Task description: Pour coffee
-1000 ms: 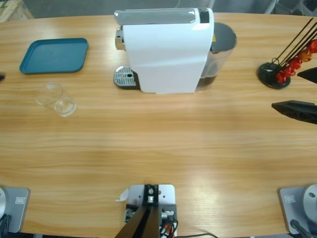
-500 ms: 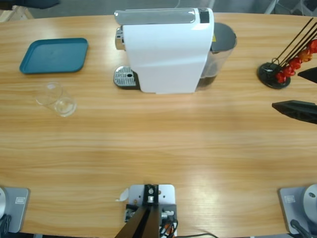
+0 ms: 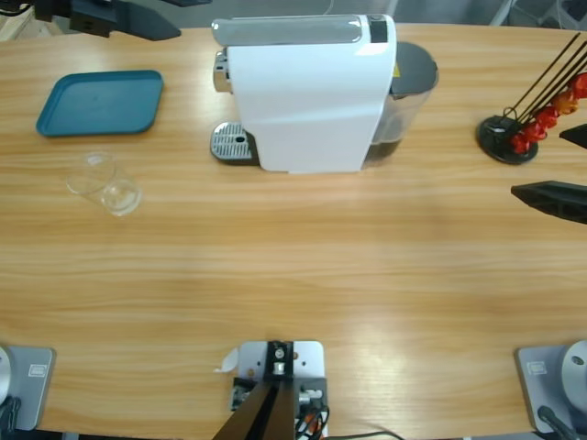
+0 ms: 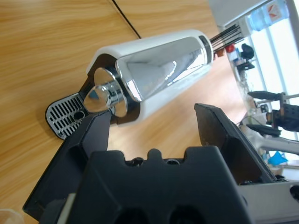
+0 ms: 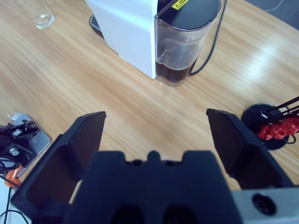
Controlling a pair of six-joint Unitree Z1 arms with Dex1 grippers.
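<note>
High view: the clear tumbler (image 3: 103, 183) sits apart from the coffee machine's (image 3: 307, 92) drip tray (image 3: 231, 142), unfilled; left gripper (image 4: 154, 123) and right gripper (image 5: 154, 128) both gape, empty.

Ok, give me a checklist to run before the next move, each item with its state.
1. Small clear glass tumbler upright on the wooden table: ok.
2. Tumbler under the spout, on the white coffee machine's metal drip grate: not ok, it stands apart, beside the teal plastic tray.
3. Drip grate free of objects: ok.
4. Left gripper open, holding nothing: ok.
5. Right gripper open, holding nothing: ok.
6. Coffee in the tumbler: not ok, it is empty.
</note>
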